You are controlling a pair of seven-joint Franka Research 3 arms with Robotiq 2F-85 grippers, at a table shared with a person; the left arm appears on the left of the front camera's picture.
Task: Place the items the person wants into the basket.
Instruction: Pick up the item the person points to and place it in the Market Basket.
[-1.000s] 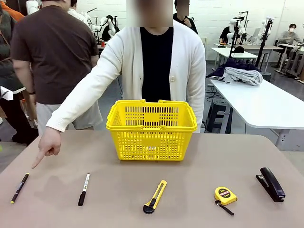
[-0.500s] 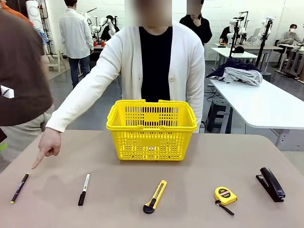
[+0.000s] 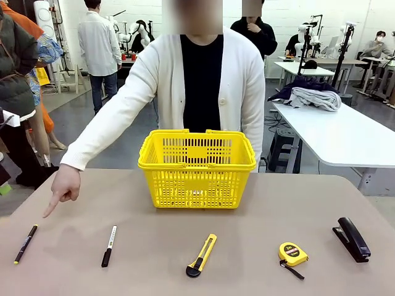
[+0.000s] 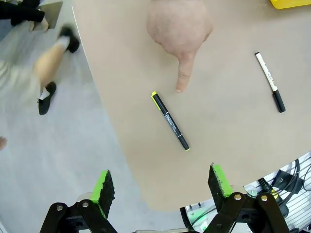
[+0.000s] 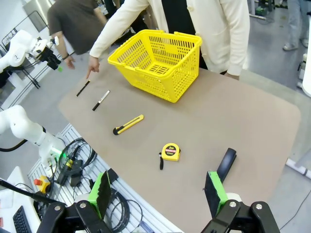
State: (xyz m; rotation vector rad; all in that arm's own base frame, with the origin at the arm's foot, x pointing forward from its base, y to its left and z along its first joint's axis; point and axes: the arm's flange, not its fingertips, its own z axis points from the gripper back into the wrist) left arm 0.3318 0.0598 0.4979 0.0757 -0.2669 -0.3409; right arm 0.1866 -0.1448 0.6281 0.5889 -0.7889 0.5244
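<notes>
Now the pen [image 3: 25, 244], lying at the desk's near left corner close to the person's pointing hand [image 3: 63, 185], is best straddled across its barrel by the spread, empty left pincer [image 4: 162, 183].

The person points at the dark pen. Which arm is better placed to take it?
Left. The open left gripper hangs over the pen; the right gripper is above the table's opposite end, near the stapler.
</notes>
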